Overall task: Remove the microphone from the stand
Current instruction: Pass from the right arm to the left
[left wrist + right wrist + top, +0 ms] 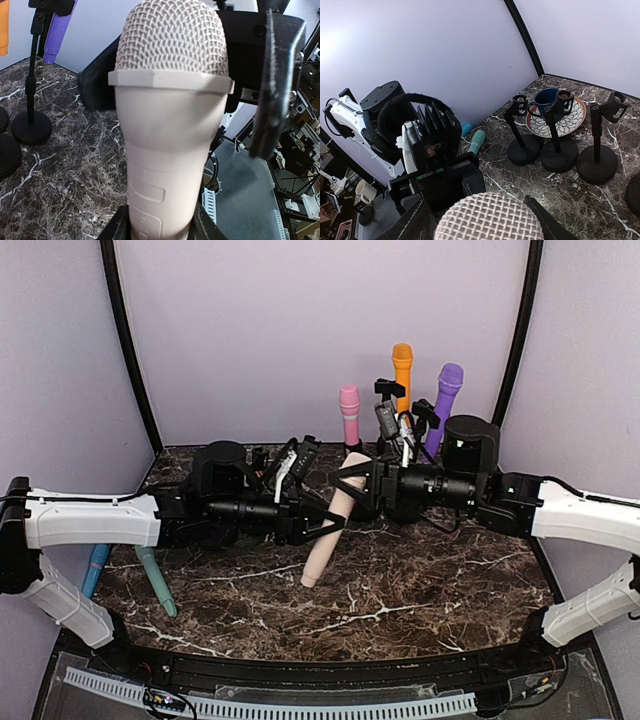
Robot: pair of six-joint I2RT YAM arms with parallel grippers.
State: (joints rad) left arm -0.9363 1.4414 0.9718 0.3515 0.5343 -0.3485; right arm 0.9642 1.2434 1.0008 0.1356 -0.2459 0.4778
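The cream plastic microphone (322,552) with the metal mesh head is off any stand and hangs tilted over the middle of the dark veined marble tabletop (430,580). Its head points up toward the back; I cannot tell whether the tail touches the marble.

The left gripper (328,525) has its fingers (117,227) pressed against both sides of the handle, gripping it below the collar. The right gripper (362,480) sits at the head end with its fingers (272,85) spread wide on either side of the mesh. In the left wrist view one of them stands clear of the head.

Behind the arms, by the back wall, a pink microphone (349,405), an orange microphone (402,360) and a purple microphone (449,385) stand upright. The right wrist view shows three black round-based stands (555,135) with clips on top, close together, and just behind them a patterned plate (577,112) carrying a dark blue cup (546,97).

On the left of the tabletop lie a teal microphone (158,582) and a blue microphone (95,570), near each other.
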